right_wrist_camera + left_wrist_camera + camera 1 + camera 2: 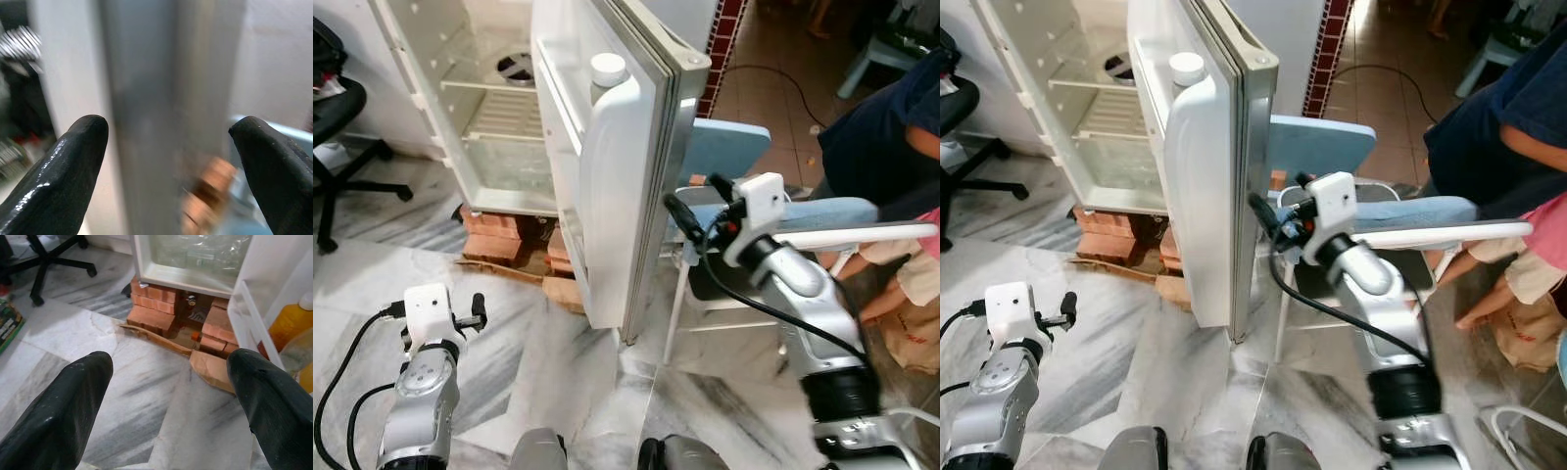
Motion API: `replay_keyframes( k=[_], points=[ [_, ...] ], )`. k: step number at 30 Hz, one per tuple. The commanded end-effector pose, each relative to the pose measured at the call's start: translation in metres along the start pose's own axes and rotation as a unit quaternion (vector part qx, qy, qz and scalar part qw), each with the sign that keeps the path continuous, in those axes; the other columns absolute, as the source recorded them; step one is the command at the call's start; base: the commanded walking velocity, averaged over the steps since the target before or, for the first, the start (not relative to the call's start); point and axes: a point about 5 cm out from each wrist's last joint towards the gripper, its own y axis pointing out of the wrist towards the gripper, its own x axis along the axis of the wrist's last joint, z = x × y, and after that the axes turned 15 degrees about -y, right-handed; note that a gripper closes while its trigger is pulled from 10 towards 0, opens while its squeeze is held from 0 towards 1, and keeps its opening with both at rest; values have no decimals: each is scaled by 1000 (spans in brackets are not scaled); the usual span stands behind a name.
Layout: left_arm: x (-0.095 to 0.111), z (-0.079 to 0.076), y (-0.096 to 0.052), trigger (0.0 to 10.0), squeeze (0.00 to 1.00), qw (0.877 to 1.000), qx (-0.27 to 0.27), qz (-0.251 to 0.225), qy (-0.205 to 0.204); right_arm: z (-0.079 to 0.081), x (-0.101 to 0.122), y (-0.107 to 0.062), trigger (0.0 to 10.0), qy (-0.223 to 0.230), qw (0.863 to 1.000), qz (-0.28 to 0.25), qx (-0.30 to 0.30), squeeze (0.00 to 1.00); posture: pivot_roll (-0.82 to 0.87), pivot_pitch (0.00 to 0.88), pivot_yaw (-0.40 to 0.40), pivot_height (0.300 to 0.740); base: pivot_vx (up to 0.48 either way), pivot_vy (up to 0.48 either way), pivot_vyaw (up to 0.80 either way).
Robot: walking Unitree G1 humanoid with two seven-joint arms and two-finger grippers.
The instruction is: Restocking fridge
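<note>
R gripper (690, 223) is up at the outer edge of the fridge door (617, 176), its 2 black fingers (73, 161) spread wide with the door's grey edge between them, not pinching anything (wrist view blurred, so contact can't be told). L gripper (166, 401) hangs low over the floor (538, 343), fingers also spread apart, holding nothing; its white wrist block and silver arm sit at the lower left w/ black cables looping off.

Fridge (440, 88) is white, door swung open toward the robot. Inside: wire shelves, a clear drawer at the bottom, a dark round item on the upper shelf, otherwise bare white walls. 1 white round cap (608, 69) of a bottle sticks up from the door's top rack. In the L wrist view, 1 orange bottle (288, 323) stands in a lower door rack, next to something clear I can't make out.

Fridge stands on stacks of red bricks (494, 227) (rough, rectangular), w/ torn brown cardboard (210, 369) on the floor just in front. Floor is glossy grey-white veined marble.

1 black office chair (342, 147) at far left. Behind the door: 1 light-blue plastic chair (729, 147). A person (881, 127) in a dark blue top sits at the right, near the R arm.
</note>
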Motion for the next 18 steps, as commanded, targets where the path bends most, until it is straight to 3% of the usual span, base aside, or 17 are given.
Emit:
replay_keyframes(
  k=[1,4,5,8,10,11,13,14,17,18],
  points=[
    [-3,3,-1,10000,0,1000,5,7,-3,18,19,15,10000,52,996,-56,45,0,53,74,-16,740,0,0,0],
    [-2,2,-1,10000,0,1000,4,4,-4,47,39,15,10000,153,971,-107,147,0,61,72,-19,740,0,0,0],
    [-2,2,-1,10000,0,1000,3,4,-4,70,54,4,10000,188,941,-141,244,0,62,71,-21,740,0,0,0],
    [-2,2,-1,10000,0,1000,3,3,-4,84,64,-8,10000,213,914,-159,306,0,61,71,-22,740,0,0,0],
    [-2,2,-1,10000,0,1000,2,3,-5,86,64,-13,10000,236,908,-157,310,0,61,71,-22,740,0,0,0],
    [-2,1,0,10000,0,1000,1,3,-5,84,61,-14,10000,232,911,-150,305,0,52,70,-21,740,0,0,0],
    [-2,1,0,10000,0,1000,0,3,-6,77,45,-12,10000,201,936,-121,262,0,50,69,-20,740,0,0,0],
    [-2,0,0,10000,0,1000,-3,3,-5,67,30,-11,10000,160,960,-84,215,0,43,69,-17,740,0,0,0],
    [-2,-3,1,10000,0,1000,-12,-1,1,49,7,-16,10000,81,987,-22,138,0,31,66,-16,740,0,0,0],
    [-1,-6,1,10000,0,1000,-19,-2,7,36,-6,-21,10000,49,996,13,76,0,29,65,-17,740,0,0,0]
  ],
)
